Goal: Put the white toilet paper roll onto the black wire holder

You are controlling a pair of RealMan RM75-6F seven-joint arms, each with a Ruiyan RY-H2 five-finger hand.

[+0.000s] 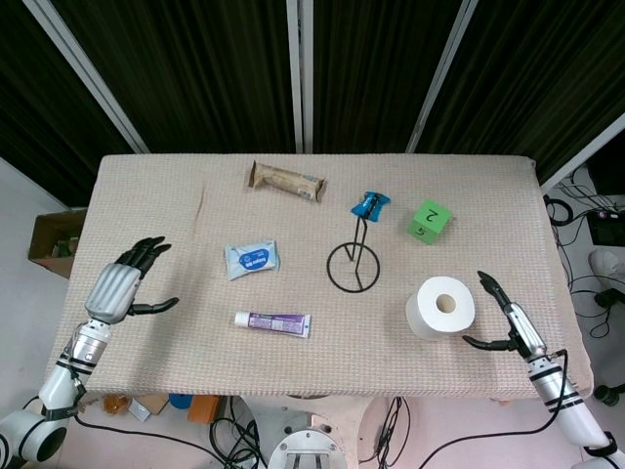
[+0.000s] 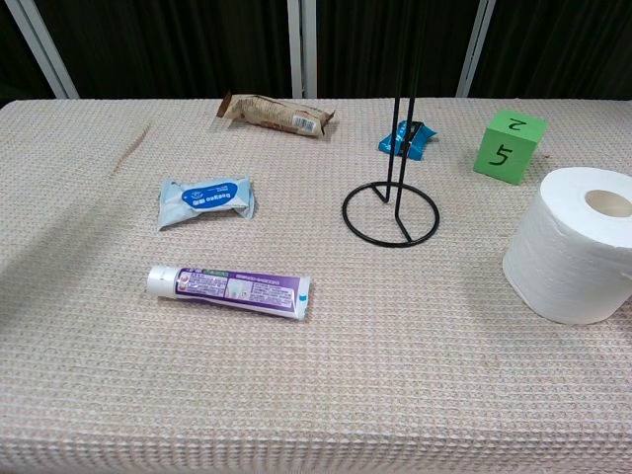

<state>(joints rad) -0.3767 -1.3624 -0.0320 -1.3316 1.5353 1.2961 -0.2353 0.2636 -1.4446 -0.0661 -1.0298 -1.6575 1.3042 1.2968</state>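
Note:
The white toilet paper roll (image 1: 441, 307) (image 2: 574, 257) stands on end on the table, right of the black wire holder (image 1: 354, 266) (image 2: 391, 211), whose round base rests flat with its post upright. My right hand (image 1: 505, 319) hovers just right of the roll near the table's front right corner, fingers spread, holding nothing and not touching the roll. At the front left edge my left hand (image 1: 122, 286) is open and empty too. Neither hand shows in the chest view.
A toothpaste tube (image 1: 272, 321) lies front centre and a wipes pack (image 1: 251, 258) left of the holder. A snack wrapper (image 1: 285, 181) lies at the back, with a blue packet (image 1: 370, 203) and a green cube (image 1: 428, 220) behind the holder and roll.

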